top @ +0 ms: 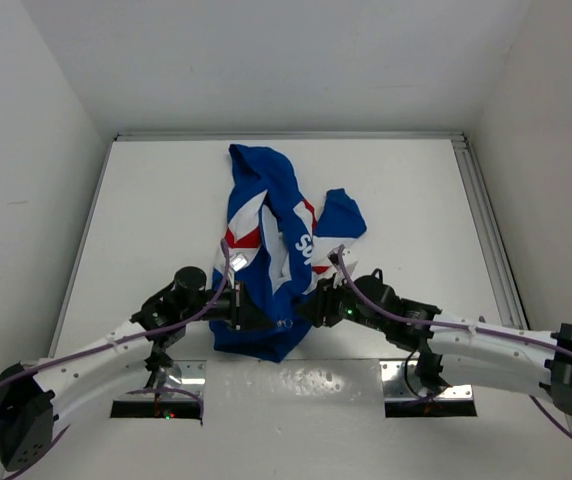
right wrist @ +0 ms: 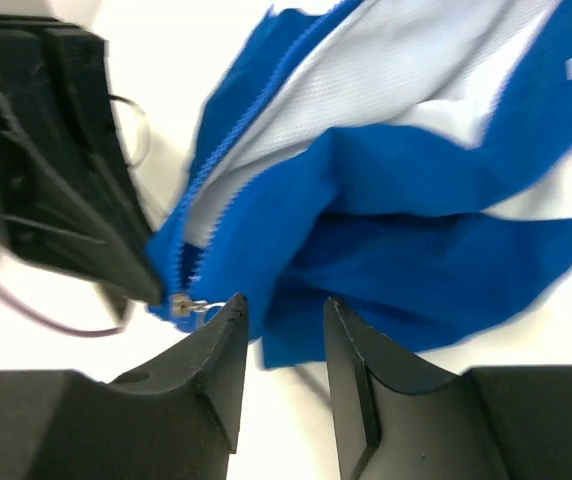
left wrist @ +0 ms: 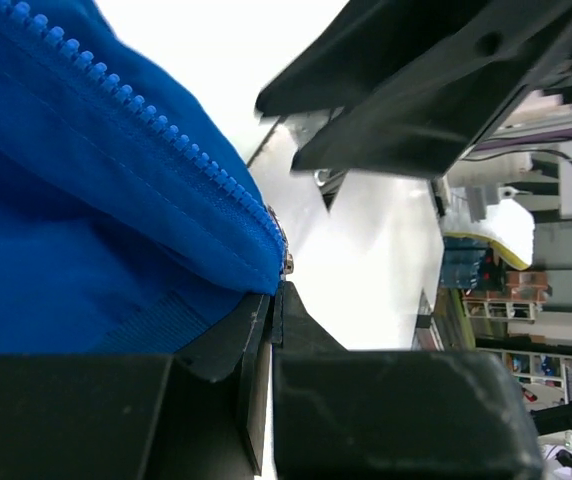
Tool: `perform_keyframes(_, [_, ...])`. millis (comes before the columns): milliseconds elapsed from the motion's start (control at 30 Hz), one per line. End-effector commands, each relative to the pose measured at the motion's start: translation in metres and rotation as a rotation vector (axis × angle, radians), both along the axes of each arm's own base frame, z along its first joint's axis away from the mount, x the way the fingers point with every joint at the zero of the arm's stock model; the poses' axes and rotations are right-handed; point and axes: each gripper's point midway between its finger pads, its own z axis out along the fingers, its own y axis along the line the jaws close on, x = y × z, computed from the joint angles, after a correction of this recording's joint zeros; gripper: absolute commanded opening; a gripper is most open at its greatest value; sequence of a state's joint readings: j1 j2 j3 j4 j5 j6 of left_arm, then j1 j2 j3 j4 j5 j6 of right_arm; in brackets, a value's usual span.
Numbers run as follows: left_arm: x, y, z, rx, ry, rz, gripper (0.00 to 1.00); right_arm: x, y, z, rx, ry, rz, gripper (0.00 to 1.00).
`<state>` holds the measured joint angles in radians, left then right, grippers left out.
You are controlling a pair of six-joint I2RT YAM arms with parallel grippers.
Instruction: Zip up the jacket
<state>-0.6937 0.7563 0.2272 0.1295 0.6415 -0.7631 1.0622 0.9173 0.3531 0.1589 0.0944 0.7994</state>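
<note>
Notably, with the jacket clamped by left fingers, the pull just outside the narrowly parted right fingers may be missed.

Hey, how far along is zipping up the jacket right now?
Early. Done: left gripper pinches the jacket at its bottom hem beside the zipper teeth. In hand: right gripper, open, sits by the zipper pull. Remaining: grab the pull, run it up; the front gapes, white lining showing.

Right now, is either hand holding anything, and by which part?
The left hand pinches the jacket at its bottom hem corner, beside the lower end of the zipper. The right hand is open, holding nothing.
</note>
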Motion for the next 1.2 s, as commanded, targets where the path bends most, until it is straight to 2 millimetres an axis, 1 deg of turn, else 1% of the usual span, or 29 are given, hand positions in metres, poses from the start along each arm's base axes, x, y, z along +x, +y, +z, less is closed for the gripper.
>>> perform_keyframes(0, [0.002, -0.006, 0.027, -0.115, -0.062, -0.019, 0.0, -0.012, 0.021, 0.028, 0.216, 0.106, 0.021, 0.35])
perform_keyframes(33, [0.001, -0.007, 0.029, -0.128, -0.069, -0.029, 0.0, -0.013, 0.021, 0.024, 0.218, 0.133, 0.012, 0.35])
perform_keyframes(67, [0.0, -0.007, 0.03, -0.131, -0.071, -0.032, 0.0, -0.012, 0.022, 0.025, 0.232, 0.13, 0.009, 0.35])
perform_keyframes(133, [0.001, -0.007, 0.031, -0.133, -0.077, -0.026, 0.0, -0.018, 0.025, 0.022, 0.233, 0.16, 0.035, 0.36])
perform_keyframes(200, [0.001, -0.008, 0.033, -0.135, -0.075, -0.027, 0.0, -0.024, 0.027, 0.023, 0.255, 0.184, 0.059, 0.39])
perform_keyframes(267, [0.001, -0.008, 0.032, -0.125, -0.078, -0.033, 0.0, -0.025, 0.029, 0.025, 0.278, 0.187, 0.066, 0.4])
perform_keyframes(367, [0.003, -0.007, 0.03, -0.119, -0.072, -0.02, 0.0, -0.026, 0.029, 0.023, 0.282, 0.199, 0.066, 0.42])
perform_keyframes(467, [0.003, -0.008, 0.031, -0.113, -0.074, -0.028, 0.0, -0.029, 0.03, 0.026, 0.307, 0.217, 0.073, 0.41])
perform_keyframes(533, [0.004, -0.007, 0.028, -0.101, -0.071, -0.021, 0.0, -0.031, 0.03, 0.024, 0.307, 0.232, 0.077, 0.41])
perform_keyframes(600, [0.004, -0.007, 0.029, -0.108, -0.071, -0.021, 0.0, -0.032, 0.029, 0.022, 0.315, 0.243, 0.069, 0.4])
perform_keyframes(667, [0.004, -0.008, 0.032, -0.106, -0.08, -0.027, 0.0, -0.032, 0.029, 0.026, 0.334, 0.244, 0.068, 0.39])
perform_keyframes(733, [0.004, -0.007, 0.029, -0.096, -0.077, -0.022, 0.0, -0.033, 0.029, 0.026, 0.34, 0.252, 0.073, 0.39])
perform_keyframes(833, [0.004, -0.007, 0.032, -0.107, -0.084, -0.022, 0.0, -0.034, 0.028, 0.023, 0.336, 0.266, 0.064, 0.4])
perform_keyframes(1100, [0.003, -0.007, 0.034, -0.11, -0.094, -0.025, 0.0, -0.037, 0.031, 0.025, 0.367, 0.278, 0.086, 0.4])
perform_keyframes(1167, [0.003, -0.006, 0.031, -0.106, -0.094, -0.023, 0.0, -0.039, 0.031, 0.027, 0.377, 0.275, 0.098, 0.4])
